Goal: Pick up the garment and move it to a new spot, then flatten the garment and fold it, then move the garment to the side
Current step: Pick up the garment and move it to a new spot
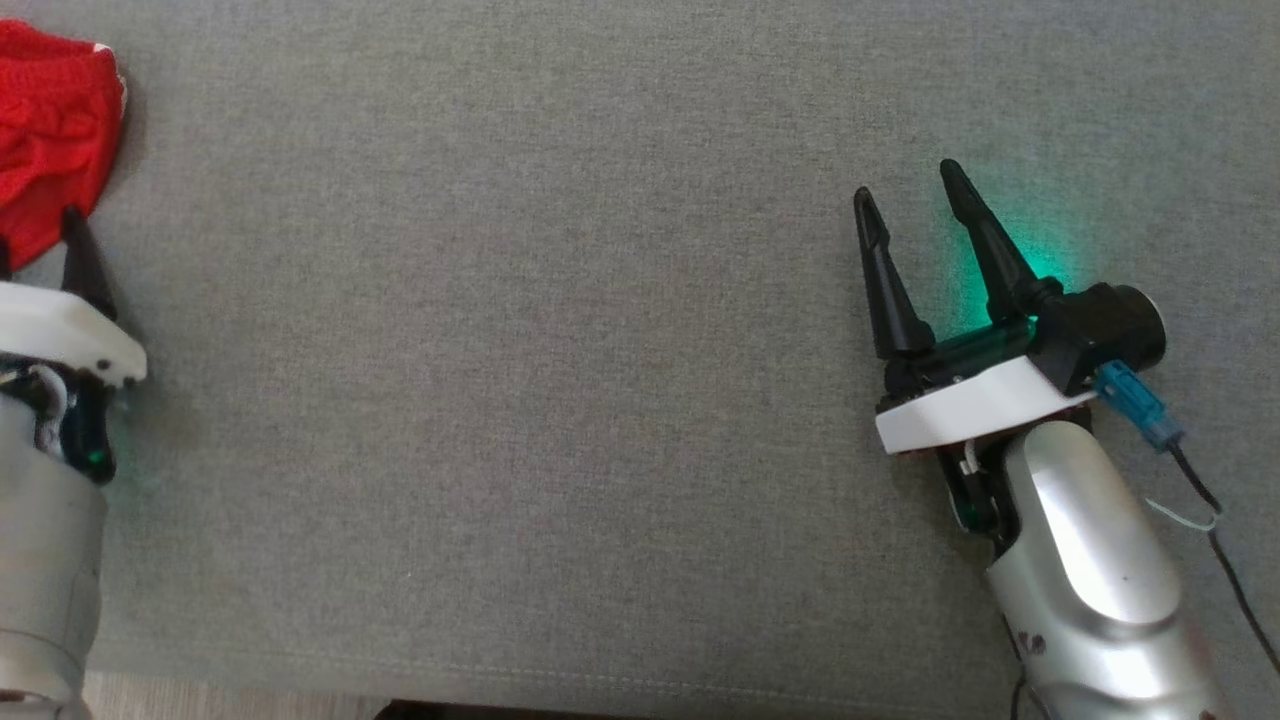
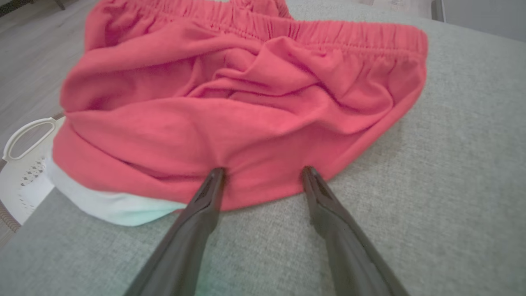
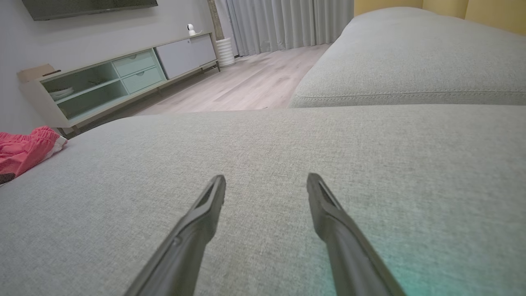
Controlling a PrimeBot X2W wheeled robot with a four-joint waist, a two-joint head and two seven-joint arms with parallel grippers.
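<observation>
Garment [image 2: 230, 111] beyond L hand [image 2: 263, 170], hem at its open, empty tips; waistband on far side, long axis crosswise to hand. R hand [image 1: 907, 182] open, well apart.

The garment [image 2: 246, 123] is seen to be a pair of red shorts in soft fabric, with a gathered elastic waistband [image 2: 337, 31] along the edge farthest away in the left wrist view. It is left unfolded and crumpled, and the cloth is bunched into deep folds across the middle. A pale white layer [image 2: 115, 207] is exposed beneath the red cloth at 1 near corner. The garment is laid on a grey fabric cushion [image 2: 431, 185], close to that cushion's edge. In the head view it is found in the upper left corner, partly cut off there. In the right wrist view it is seen at the far left.
</observation>
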